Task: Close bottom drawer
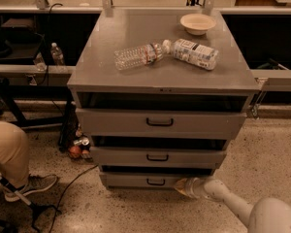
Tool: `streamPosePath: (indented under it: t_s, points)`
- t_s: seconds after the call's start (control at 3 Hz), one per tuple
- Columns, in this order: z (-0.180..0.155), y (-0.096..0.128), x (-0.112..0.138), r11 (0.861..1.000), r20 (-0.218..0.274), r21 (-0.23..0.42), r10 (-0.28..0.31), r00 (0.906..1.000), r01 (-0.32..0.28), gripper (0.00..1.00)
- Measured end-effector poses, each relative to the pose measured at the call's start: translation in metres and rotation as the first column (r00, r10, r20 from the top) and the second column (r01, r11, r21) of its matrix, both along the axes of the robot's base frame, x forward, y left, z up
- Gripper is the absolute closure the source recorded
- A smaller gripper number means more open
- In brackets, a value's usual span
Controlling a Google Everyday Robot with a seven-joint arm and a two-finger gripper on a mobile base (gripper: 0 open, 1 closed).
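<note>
The grey cabinet (162,72) has three drawers. The bottom drawer (136,180) is the narrowest, with a small black pull handle (155,182). Its front sits nearly flush under the middle drawer (157,157), with a thin dark gap above it. My gripper (180,186) reaches in from the lower right on a white arm (233,205) and presses against the right part of the bottom drawer's front. The top drawer (160,123) stands out a little from the cabinet.
On the cabinet top lie a clear plastic bottle (138,56), a white-labelled bottle (196,53) and a pale bowl (198,23). A person's leg and shoe (24,186) are at the left. Cans and a red object (78,147) sit on the floor by the cabinet's left side, with cables nearby.
</note>
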State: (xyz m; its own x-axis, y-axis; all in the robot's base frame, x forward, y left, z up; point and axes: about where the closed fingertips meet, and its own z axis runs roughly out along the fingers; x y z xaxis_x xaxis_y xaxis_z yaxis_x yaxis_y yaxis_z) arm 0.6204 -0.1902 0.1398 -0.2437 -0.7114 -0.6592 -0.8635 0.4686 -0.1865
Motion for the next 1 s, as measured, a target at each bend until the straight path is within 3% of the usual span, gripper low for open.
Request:
streamPosePath:
  t_s: [0.33, 0.67, 1.0]
  points:
    - [0.009, -0.016, -0.010, 0.999, 0.000, -0.020, -0.050, 0.9988, 0.050, 1.00]
    - [0.045, -0.082, -0.028, 0.975, 0.014, -0.093, -0.202, 0.9793, 0.202, 1.00]
    - [0.067, -0.119, -0.054, 0.938, 0.007, -0.131, -0.323, 0.9465, 0.321, 1.00]
